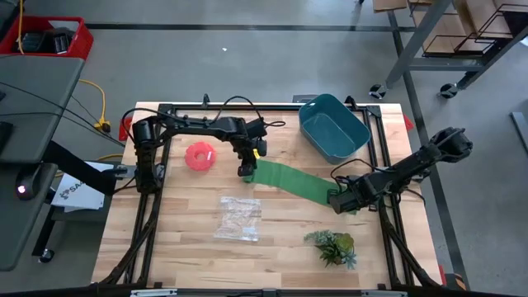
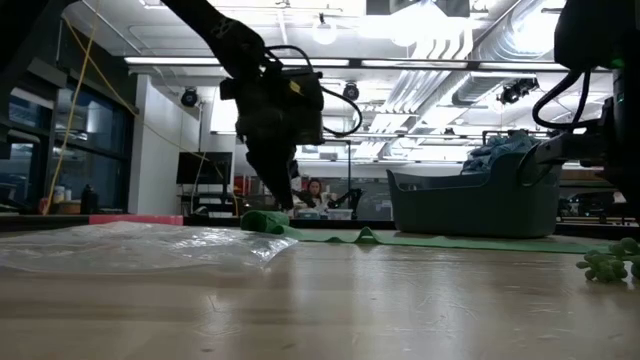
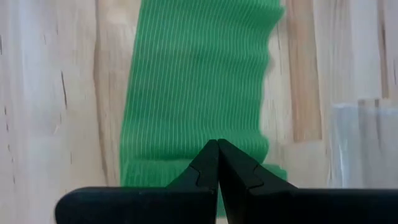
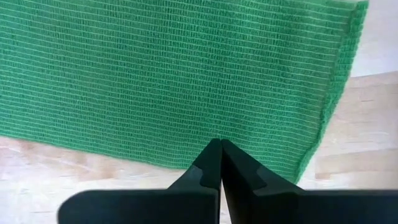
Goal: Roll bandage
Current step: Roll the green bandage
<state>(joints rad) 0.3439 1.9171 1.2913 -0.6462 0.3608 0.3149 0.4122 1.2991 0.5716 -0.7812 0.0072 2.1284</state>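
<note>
The green bandage lies flat on the wooden table as a long strip running from centre to right. Its left end is a small roll. My left gripper is shut at that left end, with the strip stretching away from it in the left wrist view. My right gripper is shut at the strip's right end, near a corner of the cloth. My left gripper comes from above with its shut fingertips a little above the bandage's left end, just beside the rolled part. No cloth shows between the fingers. The strip lies on the table. My right gripper has its shut fingertips down on the bandage's right end, near its long edge and corner. It comes slanting from the table's right. The cloth lies flat on the table under them.
A teal tub stands at the far right. A pink-red ring lies left of my left gripper. A clear plastic bag lies at the near centre and a leafy green sprig at the near right.
</note>
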